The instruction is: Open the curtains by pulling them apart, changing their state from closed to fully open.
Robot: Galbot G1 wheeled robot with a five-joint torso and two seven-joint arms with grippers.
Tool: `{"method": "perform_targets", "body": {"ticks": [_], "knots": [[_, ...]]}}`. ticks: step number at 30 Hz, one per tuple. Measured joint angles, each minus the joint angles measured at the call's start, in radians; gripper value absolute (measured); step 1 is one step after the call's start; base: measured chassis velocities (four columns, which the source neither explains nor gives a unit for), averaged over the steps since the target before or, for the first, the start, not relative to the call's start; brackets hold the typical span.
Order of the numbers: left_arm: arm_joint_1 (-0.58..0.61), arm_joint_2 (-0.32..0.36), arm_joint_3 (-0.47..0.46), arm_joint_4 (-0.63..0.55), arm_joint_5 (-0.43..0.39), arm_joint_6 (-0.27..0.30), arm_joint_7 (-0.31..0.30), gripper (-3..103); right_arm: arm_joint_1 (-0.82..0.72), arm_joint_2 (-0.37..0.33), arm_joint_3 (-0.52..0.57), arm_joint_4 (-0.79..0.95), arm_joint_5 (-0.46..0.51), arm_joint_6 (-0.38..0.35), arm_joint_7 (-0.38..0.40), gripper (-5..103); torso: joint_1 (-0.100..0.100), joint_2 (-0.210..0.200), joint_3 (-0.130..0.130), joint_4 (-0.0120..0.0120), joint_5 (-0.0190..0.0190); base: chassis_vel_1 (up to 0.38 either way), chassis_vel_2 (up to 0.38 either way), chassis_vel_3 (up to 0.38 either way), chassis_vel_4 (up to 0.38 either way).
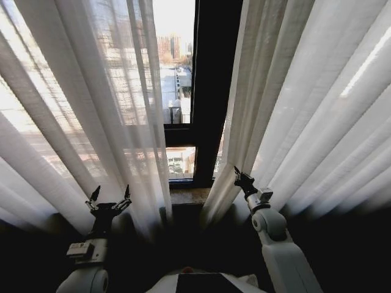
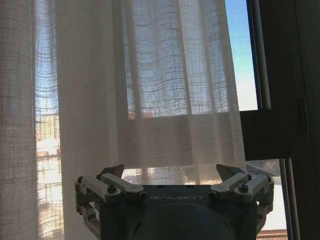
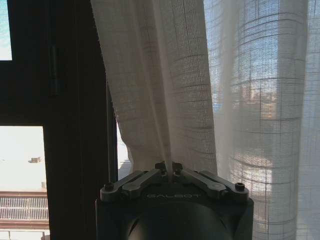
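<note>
Two sheer white pleated curtains hang with a gap between them. The left curtain [image 1: 91, 110] covers the left of the window, and the right curtain [image 1: 305, 110] covers the right. My left gripper [image 1: 110, 196] stands open just in front of the left curtain's lower part, near its inner edge; in the left wrist view its fingers [image 2: 112, 172] spread wide with the left curtain [image 2: 165, 100] beyond them, untouched. My right gripper [image 1: 239, 176] is shut on the inner edge of the right curtain; the right wrist view shows a fold of the right curtain [image 3: 165, 110] pinched between its closed fingertips [image 3: 169, 166].
A black window frame [image 1: 211, 91] with a vertical bar and a crossbar fills the gap between the panels. City buildings show through the glass. A stone sill [image 1: 189, 195] runs below the frame. The floor area near my base is dark.
</note>
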Motion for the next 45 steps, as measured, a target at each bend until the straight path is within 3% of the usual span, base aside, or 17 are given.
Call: {"method": "perform_targets", "body": {"ticks": [45], "knots": [[0.006, -0.003, -0.001, 0.0, 0.0, -0.02, 0.001, 100, -0.008, 0.001, 0.023, 0.002, 0.001, 0.005, 0.0, 0, 0.0, 0.0, 0.0, 0.0, -0.0001, -0.354, -0.356, 0.352, 0.361]]}}
